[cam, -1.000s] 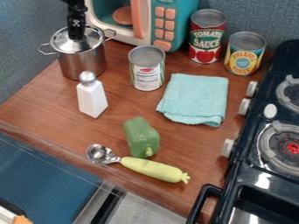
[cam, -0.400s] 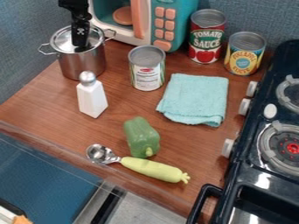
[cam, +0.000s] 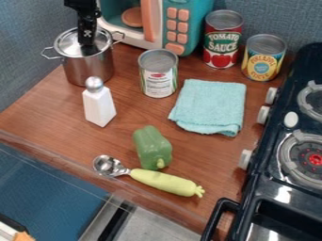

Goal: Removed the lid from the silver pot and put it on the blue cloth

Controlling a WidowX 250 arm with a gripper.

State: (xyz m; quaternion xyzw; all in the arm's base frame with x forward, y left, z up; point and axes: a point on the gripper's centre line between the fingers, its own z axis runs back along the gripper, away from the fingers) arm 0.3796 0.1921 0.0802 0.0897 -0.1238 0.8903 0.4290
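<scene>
The black gripper (cam: 87, 46) hangs over the silver pot (cam: 91, 69) at the upper left, its lower end at the middle of the lid (cam: 68, 46). The lid lies on the pot's rim, and its knob is hidden behind the gripper. Whether the gripper holds the knob cannot be seen. To the right of the pot, past a can, the folded light blue cloth (cam: 210, 106) lies flat on the wooden counter.
A white shaker (cam: 99, 103) stands just in front of the pot. Cans (cam: 158, 75) (cam: 222, 40) (cam: 263, 57) stand behind and beside the cloth. A toy microwave (cam: 182, 23) is at the back, a green pepper (cam: 152, 147) and a spoon (cam: 165, 182) in front, a stove (cam: 289, 183) at right.
The gripper has come slightly lower and to the right over the lid, mostly before the middle frame. The pot, lid and cloth have not moved.
</scene>
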